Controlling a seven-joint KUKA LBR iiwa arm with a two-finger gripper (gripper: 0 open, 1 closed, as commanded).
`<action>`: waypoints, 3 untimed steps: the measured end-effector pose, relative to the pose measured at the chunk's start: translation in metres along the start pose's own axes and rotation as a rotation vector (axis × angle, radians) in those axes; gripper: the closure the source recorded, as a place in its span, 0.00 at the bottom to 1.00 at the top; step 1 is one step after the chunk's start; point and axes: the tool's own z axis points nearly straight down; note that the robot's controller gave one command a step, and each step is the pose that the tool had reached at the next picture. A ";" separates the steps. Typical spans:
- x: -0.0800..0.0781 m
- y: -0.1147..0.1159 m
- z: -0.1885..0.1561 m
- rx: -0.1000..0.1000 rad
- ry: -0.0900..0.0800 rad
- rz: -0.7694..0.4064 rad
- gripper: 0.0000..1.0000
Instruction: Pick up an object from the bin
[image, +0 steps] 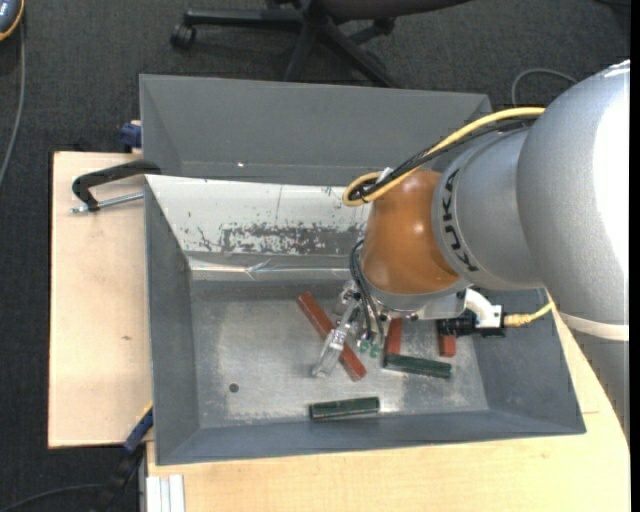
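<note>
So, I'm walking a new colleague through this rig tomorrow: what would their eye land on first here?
The big grey arm with its orange wrist cover looms in from the right, its gripper low over the middle of the bin floor. Beside the gripper lie reddish-brown sticks; a dark green bar lies by the near wall and another under the arm.

- In the bin (170, 300), the hand (335, 352) is mid-floor, above a long stick (353, 366).
- That stick's far end lies just behind and left of the hand.
- One flat bar (345, 407) lies by the front wall.
- Another flat bar (418, 367) lies right of the hand.
</note>
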 end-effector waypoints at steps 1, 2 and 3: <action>0.003 -0.001 0.001 0.002 0.002 -0.009 0.00; 0.000 0.001 0.000 0.000 0.000 -0.001 1.00; 0.000 0.001 0.000 0.000 0.000 -0.001 1.00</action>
